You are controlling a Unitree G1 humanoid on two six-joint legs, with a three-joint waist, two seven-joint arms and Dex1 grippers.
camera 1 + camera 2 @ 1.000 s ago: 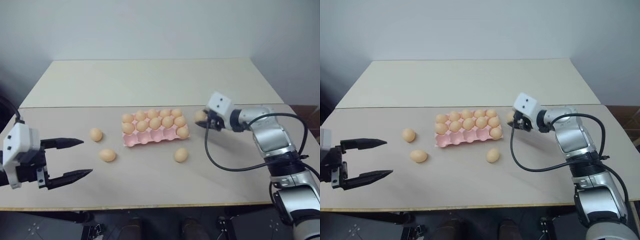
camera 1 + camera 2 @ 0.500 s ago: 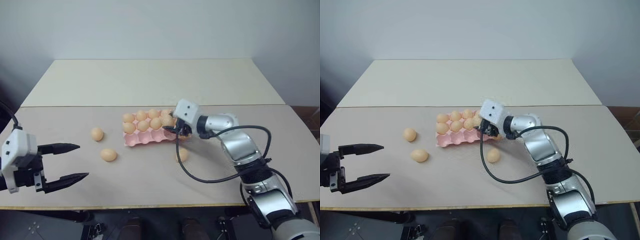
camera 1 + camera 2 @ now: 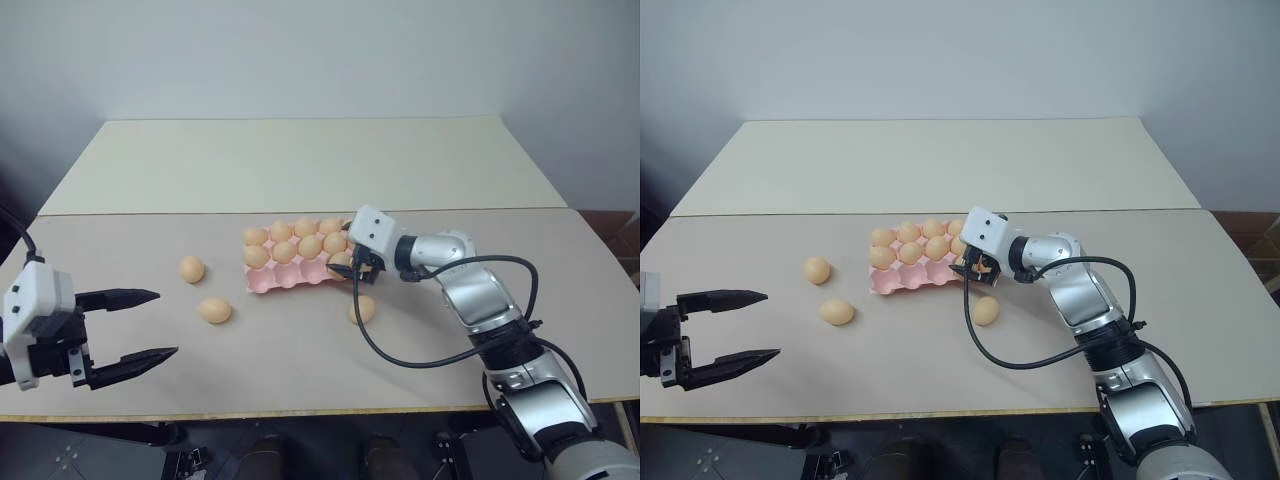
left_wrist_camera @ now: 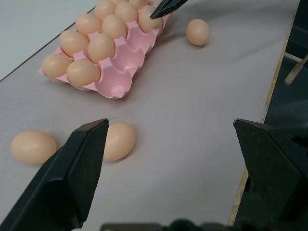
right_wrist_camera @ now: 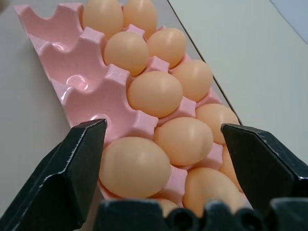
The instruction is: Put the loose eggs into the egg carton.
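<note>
The pink egg carton [image 3: 290,277] lies mid-table with its two back rows full of tan eggs. My right gripper [image 3: 346,268] hovers at the carton's near right corner, open. Its fingers [image 5: 72,163] stand wide on either side of an egg [image 5: 134,166] that rests in a near-row cup. Three loose eggs lie on the table: one [image 3: 192,269] left of the carton, one [image 3: 214,310] nearer me, and one [image 3: 362,309] just under the right arm. My left gripper [image 3: 167,323] is open and empty at the near left, well short of those eggs.
Three near-row cups [image 5: 77,82] to the left of the placed egg are bare. The table's front edge [image 3: 300,410] runs close below both arms. A seam [image 3: 200,213] splits the table from a second, bare table behind.
My right gripper carried an egg from the carton's right side over its near right corner, sank a little and opened. The egg now sits in a cup. The left arm stayed put.
</note>
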